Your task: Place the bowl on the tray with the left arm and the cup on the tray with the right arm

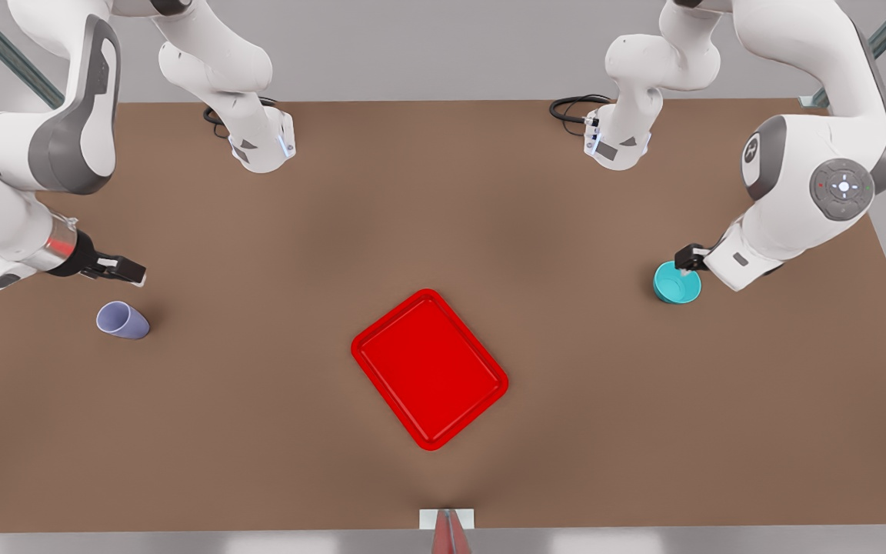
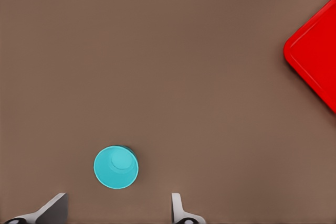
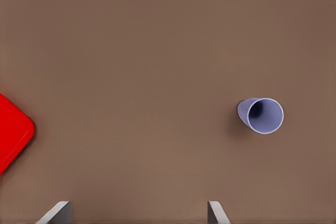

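Note:
The teal bowl [image 1: 677,282] stands upright on the brown table at the front view's right. My left gripper [image 1: 687,261] hovers just over its far rim. In the left wrist view the bowl [image 2: 116,167] lies below and slightly ahead of the open left gripper [image 2: 118,206]. The lavender cup [image 1: 123,320] stands upright at the front view's left, and my right gripper [image 1: 129,272] hangs above and behind it. The cup [image 3: 261,115] sits off to one side of the open right gripper [image 3: 137,211]. The red tray [image 1: 429,368] lies mid-table, its corners showing in the wrist views [image 2: 317,61] [image 3: 10,132].
Both arm bases [image 1: 262,142] [image 1: 616,138] stand at the back of the table with black cables [image 1: 570,108] beside them. A small white marker [image 1: 447,519] sits at the table's front edge. Bare brown tabletop lies between each object and the tray.

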Controlling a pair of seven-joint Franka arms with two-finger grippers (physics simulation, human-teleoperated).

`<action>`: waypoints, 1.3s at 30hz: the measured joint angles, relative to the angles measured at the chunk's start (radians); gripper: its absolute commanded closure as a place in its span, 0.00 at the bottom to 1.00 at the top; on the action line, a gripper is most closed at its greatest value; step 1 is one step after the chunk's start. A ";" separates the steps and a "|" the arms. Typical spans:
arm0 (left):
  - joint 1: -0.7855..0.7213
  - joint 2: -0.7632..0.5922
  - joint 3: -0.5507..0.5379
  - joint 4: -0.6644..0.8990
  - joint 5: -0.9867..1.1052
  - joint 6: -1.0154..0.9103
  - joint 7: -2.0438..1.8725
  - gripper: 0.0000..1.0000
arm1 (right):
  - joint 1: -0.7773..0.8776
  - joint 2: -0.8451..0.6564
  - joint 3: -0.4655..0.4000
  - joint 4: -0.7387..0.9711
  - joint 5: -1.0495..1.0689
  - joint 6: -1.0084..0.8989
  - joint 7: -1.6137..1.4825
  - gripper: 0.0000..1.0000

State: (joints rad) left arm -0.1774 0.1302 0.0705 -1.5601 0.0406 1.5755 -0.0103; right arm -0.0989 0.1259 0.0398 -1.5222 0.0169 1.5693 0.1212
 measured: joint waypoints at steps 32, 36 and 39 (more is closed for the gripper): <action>0.345 0.313 0.031 -0.504 -0.139 0.531 0.553 0.00 | -0.001 0.001 0.000 -0.001 0.000 0.000 0.000 0.00; 0.348 0.327 0.029 -0.505 -0.145 0.530 0.593 0.08 | 0.004 0.001 0.000 0.003 0.001 0.000 0.000 0.00; 0.347 0.331 0.029 -0.505 -0.150 0.531 0.593 0.20 | -0.004 0.005 0.000 0.003 0.002 0.000 0.000 0.00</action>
State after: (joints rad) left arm 0.1694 0.4615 0.0997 -2.0647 -0.1095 2.1061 0.5825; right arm -0.1029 0.1313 0.0398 -1.5188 0.0184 1.5692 0.1212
